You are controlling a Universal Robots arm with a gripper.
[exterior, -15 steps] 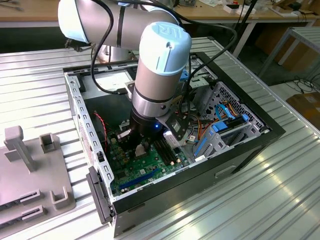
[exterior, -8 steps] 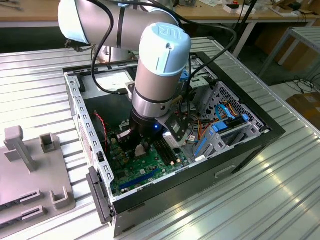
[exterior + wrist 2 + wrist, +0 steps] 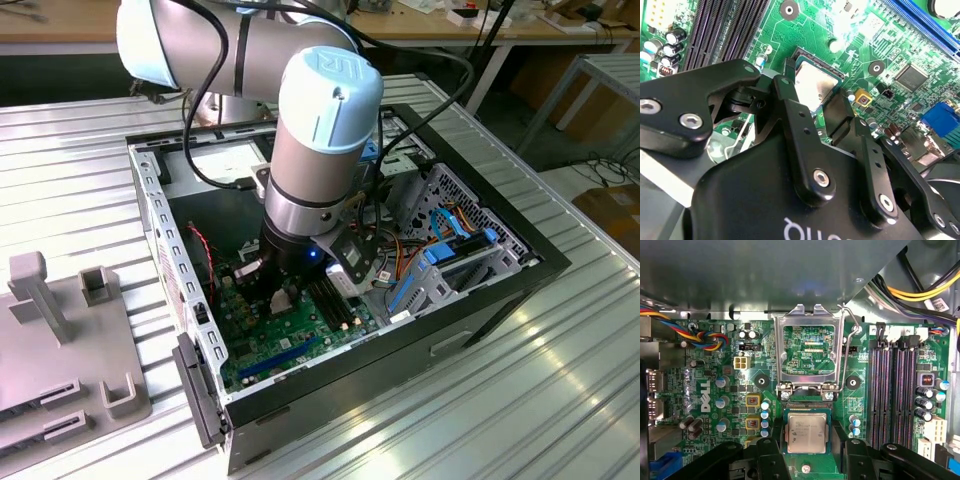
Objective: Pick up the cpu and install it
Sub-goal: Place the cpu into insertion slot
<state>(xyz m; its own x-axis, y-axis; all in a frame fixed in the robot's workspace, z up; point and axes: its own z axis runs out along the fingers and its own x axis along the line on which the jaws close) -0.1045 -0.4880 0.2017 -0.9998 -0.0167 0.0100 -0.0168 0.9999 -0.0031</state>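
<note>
The cpu [image 3: 806,432] sits square within the socket [image 3: 807,406], just beside the hinge of the opened load plate [image 3: 810,316]. The gripper [image 3: 808,444] is low over it, and the pincer clamps the chip. Seating it well likely means keeping the chip flat, with its edges parallel to the socket and no sideways drag across the pins. The lever [image 3: 846,350] stands clear at one side. Capacitors [image 3: 765,415] crowd just beside the socket, memory slots [image 3: 895,385] lie further off, and the case [image 3: 155,220] walls hem the arm in.
</note>
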